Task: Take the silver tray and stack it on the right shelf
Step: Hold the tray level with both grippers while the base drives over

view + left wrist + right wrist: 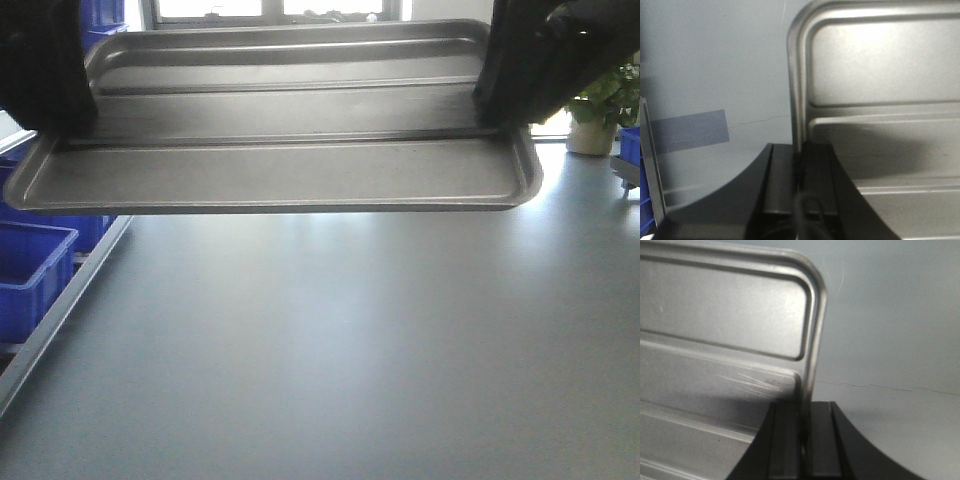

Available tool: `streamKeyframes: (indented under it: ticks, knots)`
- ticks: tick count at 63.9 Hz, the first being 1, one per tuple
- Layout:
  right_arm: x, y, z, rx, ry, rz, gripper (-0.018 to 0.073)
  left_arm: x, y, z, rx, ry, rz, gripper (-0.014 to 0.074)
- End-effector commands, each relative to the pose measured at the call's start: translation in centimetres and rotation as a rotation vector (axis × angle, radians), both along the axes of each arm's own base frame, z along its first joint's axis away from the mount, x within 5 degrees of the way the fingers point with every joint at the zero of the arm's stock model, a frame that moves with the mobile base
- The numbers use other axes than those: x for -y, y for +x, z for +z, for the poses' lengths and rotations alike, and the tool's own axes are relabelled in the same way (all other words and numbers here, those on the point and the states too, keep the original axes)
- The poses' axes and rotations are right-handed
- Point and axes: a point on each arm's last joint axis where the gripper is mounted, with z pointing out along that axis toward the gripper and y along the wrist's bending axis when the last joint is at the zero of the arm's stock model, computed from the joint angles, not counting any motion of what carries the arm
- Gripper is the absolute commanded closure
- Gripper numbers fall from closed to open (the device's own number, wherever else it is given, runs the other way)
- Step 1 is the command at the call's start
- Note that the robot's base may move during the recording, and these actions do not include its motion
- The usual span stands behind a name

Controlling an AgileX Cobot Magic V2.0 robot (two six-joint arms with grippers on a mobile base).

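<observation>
The silver tray [280,165], shiny metal with a raised rim, rounded corners and two lengthwise ridges, hangs level in the air across the top of the front view, above the grey floor. My left gripper [62,125] is shut on its left short rim. My right gripper [492,115] is shut on its right short rim. In the left wrist view the tray [880,75] stands to the right and the left gripper [801,155] pinches its rim. In the right wrist view the tray [720,330] stands to the left and the right gripper [805,412] pinches its rim. The right shelf is partly in view at the far right edge of the front view.
The grey floor [330,340] lies below the tray. Blue bins [30,275] stand beyond its left edge, with a metal rail [60,310] along that edge. A potted plant [595,115] stands at the far right. Windows are behind. A blue tape strip [687,131] lies on the floor.
</observation>
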Motion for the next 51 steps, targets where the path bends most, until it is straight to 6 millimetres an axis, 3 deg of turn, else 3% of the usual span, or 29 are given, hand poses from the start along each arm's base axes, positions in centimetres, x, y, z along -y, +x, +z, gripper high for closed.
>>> streamKeyframes:
  ticks: [1, 51]
  knots:
    - [0.44, 0.28, 2.26, 0.127, 0.007, 0.028, 0.0501, -0.51, -0.29, 1.55, 0.060, 0.029, -0.026, 0.0689]
    - [0.44, 0.28, 2.26, 0.127, 0.007, 0.028, 0.0501, -0.51, -0.29, 1.55, 0.060, 0.029, -0.026, 0.0689]
